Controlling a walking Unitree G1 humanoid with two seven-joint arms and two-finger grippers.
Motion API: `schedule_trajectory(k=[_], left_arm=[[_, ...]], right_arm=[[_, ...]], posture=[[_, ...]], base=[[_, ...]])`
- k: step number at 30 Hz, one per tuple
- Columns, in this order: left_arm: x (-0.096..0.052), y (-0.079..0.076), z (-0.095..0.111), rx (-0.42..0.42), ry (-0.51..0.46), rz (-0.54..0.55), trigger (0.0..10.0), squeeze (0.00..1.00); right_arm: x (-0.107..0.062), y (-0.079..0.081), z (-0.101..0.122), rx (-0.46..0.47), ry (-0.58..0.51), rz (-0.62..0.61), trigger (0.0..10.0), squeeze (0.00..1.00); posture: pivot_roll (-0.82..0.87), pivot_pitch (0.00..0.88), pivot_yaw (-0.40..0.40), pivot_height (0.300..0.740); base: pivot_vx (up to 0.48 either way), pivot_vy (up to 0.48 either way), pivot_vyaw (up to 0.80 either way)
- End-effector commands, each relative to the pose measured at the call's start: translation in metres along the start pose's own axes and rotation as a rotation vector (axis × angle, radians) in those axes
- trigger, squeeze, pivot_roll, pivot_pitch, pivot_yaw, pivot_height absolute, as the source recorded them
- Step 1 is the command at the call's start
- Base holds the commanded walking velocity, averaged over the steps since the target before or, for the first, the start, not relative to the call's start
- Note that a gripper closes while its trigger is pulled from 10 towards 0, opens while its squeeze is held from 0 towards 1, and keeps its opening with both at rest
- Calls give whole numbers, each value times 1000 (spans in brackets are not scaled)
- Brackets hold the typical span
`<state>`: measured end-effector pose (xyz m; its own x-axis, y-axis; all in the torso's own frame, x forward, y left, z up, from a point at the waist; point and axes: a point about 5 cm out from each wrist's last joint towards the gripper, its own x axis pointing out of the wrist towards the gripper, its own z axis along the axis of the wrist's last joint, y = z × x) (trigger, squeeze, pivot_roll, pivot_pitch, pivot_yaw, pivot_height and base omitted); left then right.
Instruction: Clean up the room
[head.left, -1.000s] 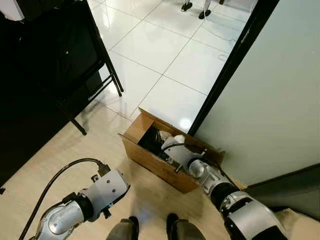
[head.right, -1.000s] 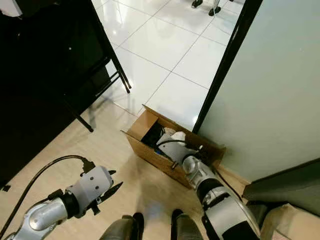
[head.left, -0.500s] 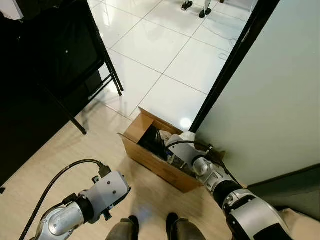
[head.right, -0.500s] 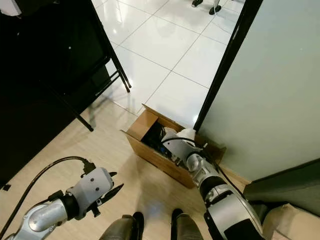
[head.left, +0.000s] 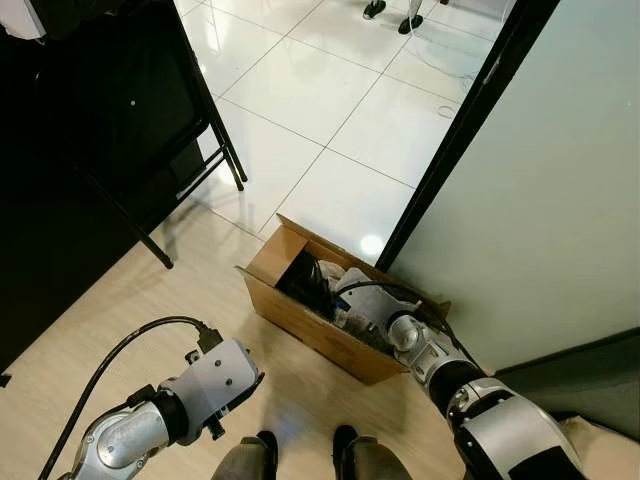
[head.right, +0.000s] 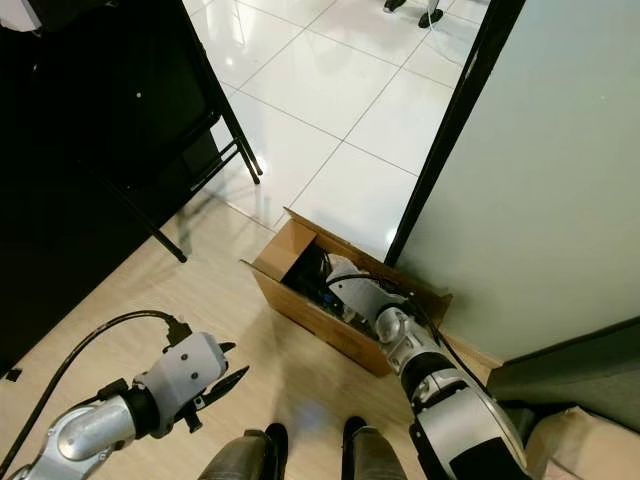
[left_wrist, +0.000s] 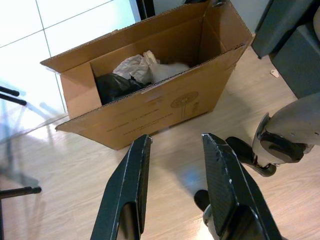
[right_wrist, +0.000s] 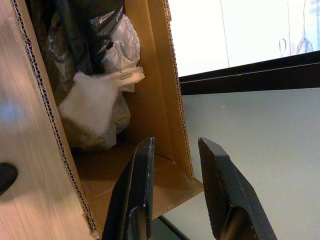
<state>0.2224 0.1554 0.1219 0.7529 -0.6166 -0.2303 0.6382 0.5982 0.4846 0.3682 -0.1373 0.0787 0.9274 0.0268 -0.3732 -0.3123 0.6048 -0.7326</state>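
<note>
At far left a black folding chair (head.left: 150, 140) is standing where the wood floor (head.left: 150, 290) meets the white tiles (head.left: 330, 100). The left gripper (left_wrist: 175, 165) is hovering high over the wood floor, its two black fingers spread apart and gripping nothing, pointing toward the cardboard box (head.left: 300, 315). That box is sitting open on the floor beside the dark door frame (head.left: 460, 130), holding a black bag (left_wrist: 112, 86) and crumpled white bags (right_wrist: 95, 107). The right gripper (right_wrist: 172, 187) is reaching over the box's far end, above its bottom, fingers parted and empty, just past the white bags.
</note>
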Motion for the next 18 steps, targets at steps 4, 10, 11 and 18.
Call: schedule_trajectory(k=[4, 10, 11, 18], left_arm=[[2, -7, -12, -38, 53, 24, 10000, 0], [14, 3, -18, -98, 76, 183, 10000, 0], [18, 9, -19, -171, 68, 303, 10000, 0], [27, 17, -35, -500, 73, 645, 10000, 0]], right_arm=[[-1, 5, -4, 122, 25, 21, 10000, 0], [-2, 11, 1, 400, -2, 44, 10000, 0], [-3, 16, 1, 495, -6, 51, 10000, 0], [-16, 46, -8, 737, -17, 65, 10000, 0]], posture=[[117, 363, -36, 740], [71, 226, -47, 740], [55, 198, -45, 740], [1, 100, -32, 740]], base=[[0, 0, 0], [0, 0, 0], [0, 0, 0], [0, 0, 0]])
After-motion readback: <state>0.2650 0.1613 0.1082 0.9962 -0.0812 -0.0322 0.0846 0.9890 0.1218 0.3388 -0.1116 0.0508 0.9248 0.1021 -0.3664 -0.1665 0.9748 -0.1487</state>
